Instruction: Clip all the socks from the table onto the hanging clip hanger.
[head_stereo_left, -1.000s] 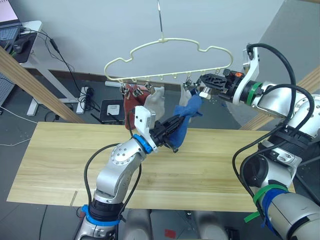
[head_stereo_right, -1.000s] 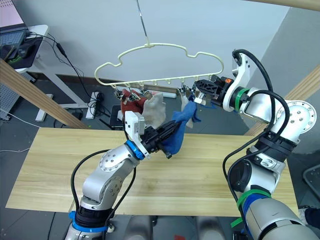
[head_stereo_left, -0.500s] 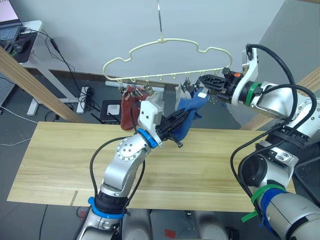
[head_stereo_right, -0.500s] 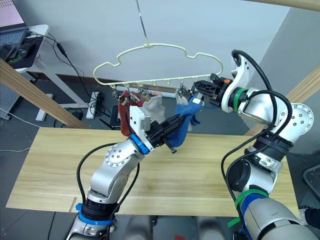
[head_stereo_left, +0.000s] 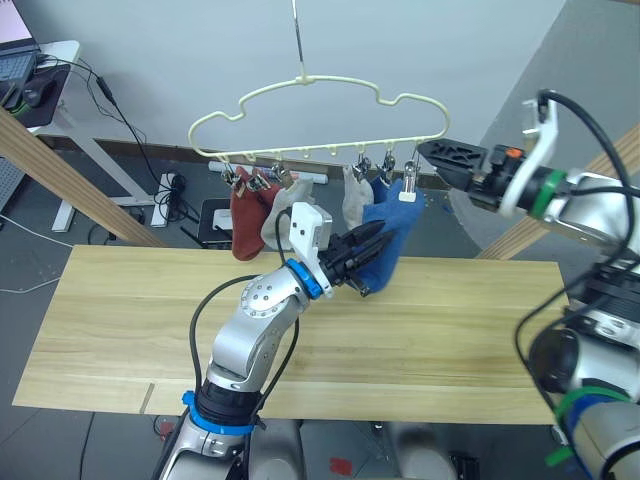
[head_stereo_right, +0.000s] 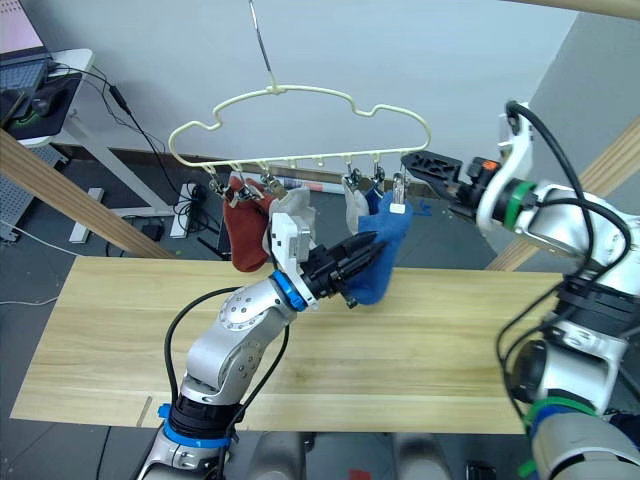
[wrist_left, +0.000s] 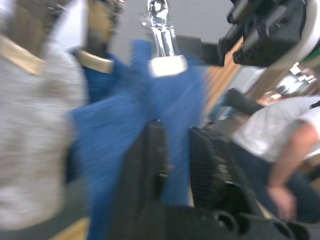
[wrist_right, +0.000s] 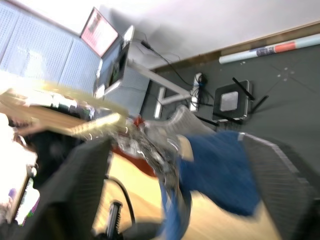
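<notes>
The pale yellow clip hanger (head_stereo_left: 300, 78) hangs above the far edge of the wooden table (head_stereo_left: 130, 310). A rust red sock (head_stereo_left: 244, 215), a grey sock (head_stereo_left: 275, 220), another pale grey sock (head_stereo_left: 353, 197) and a blue sock (head_stereo_left: 395, 232) hang from its clips. My left gripper (head_stereo_left: 375, 238) is up against the blue sock. In the left wrist view its fingers (wrist_left: 152, 150) stand slightly apart, with blue fabric showing in the gap and a metal clip (wrist_left: 167, 65) biting the sock's top. My right gripper (head_stereo_left: 425, 150) is open, just right of the hanger, touching nothing.
Thick wooden poles slant at the left (head_stereo_left: 70, 170) and right (head_stereo_left: 540, 215). A desk with a laptop (head_stereo_left: 40, 70) and floor cables (head_stereo_left: 170, 190) lie beyond the table. A seated person (wrist_left: 280, 150) appears in the left wrist view.
My right gripper has opened, let go of the clip and drawn back to the right. The blue sock now hangs from that clip. My left gripper's fingers have parted.
</notes>
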